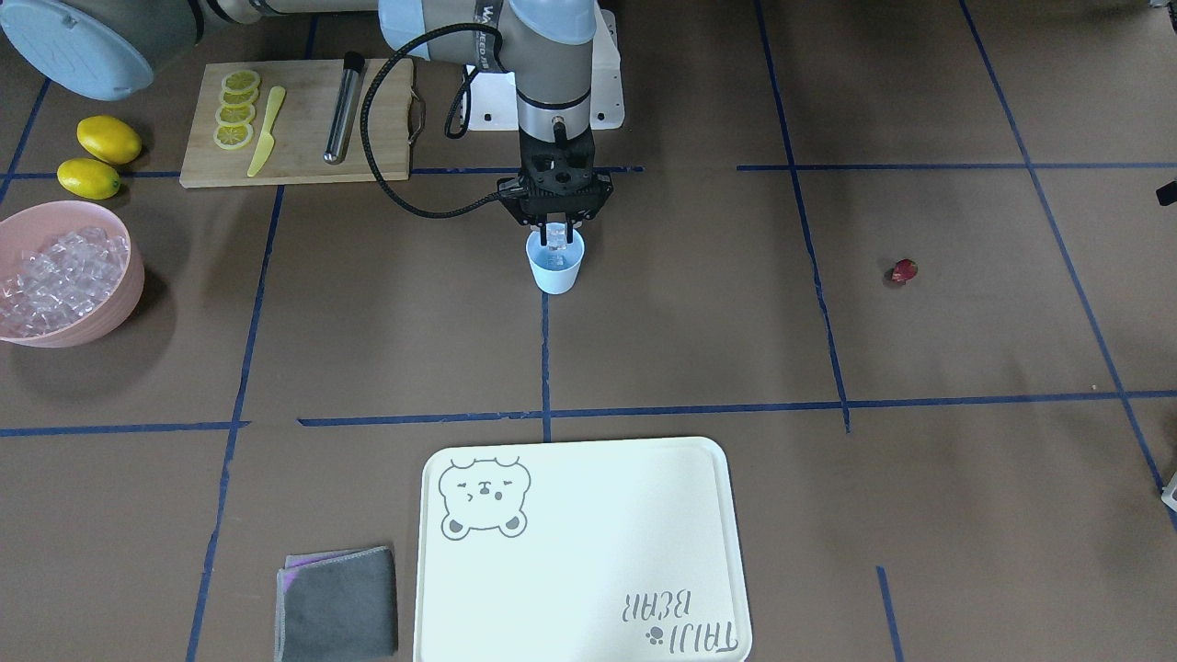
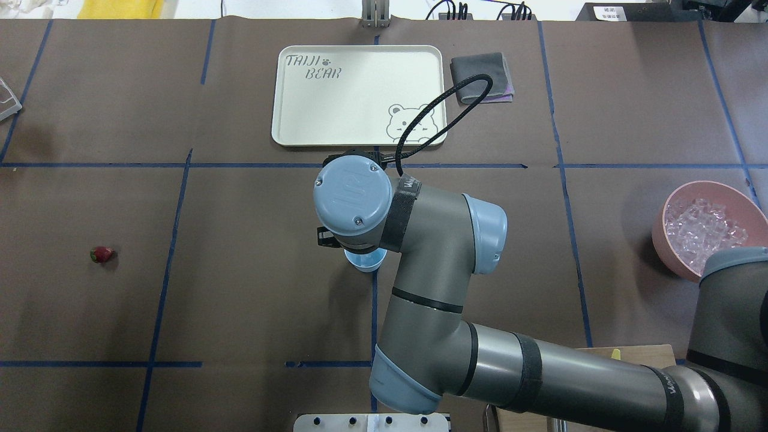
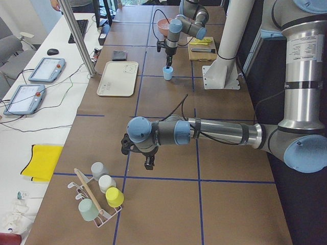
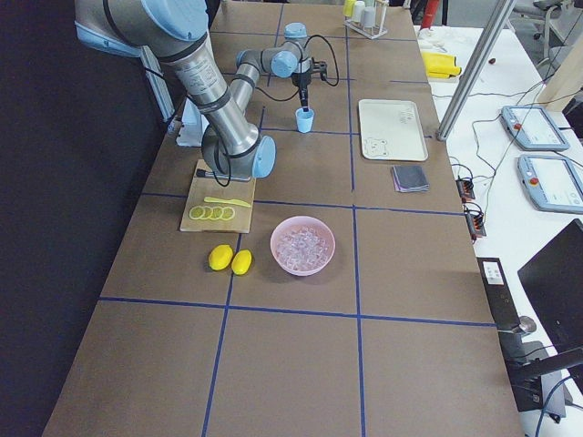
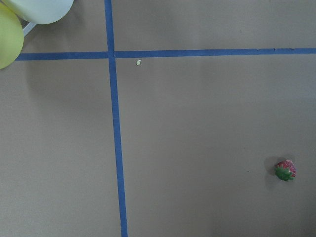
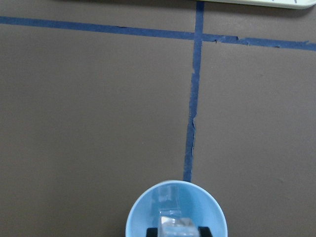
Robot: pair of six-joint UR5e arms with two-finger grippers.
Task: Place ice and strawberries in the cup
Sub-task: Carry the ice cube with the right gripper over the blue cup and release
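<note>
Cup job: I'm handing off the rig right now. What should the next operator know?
Right gripper: letting go of an ice cube, right at the cup mouth.
Left gripper: above the table, far from the cup; open or shut, cannot tell.
Strawberry: on the table, not yet picked.
Spare ice: in the pink bowl.
Left to do: finish releasing the cube, then fetch the strawberry.
</note>
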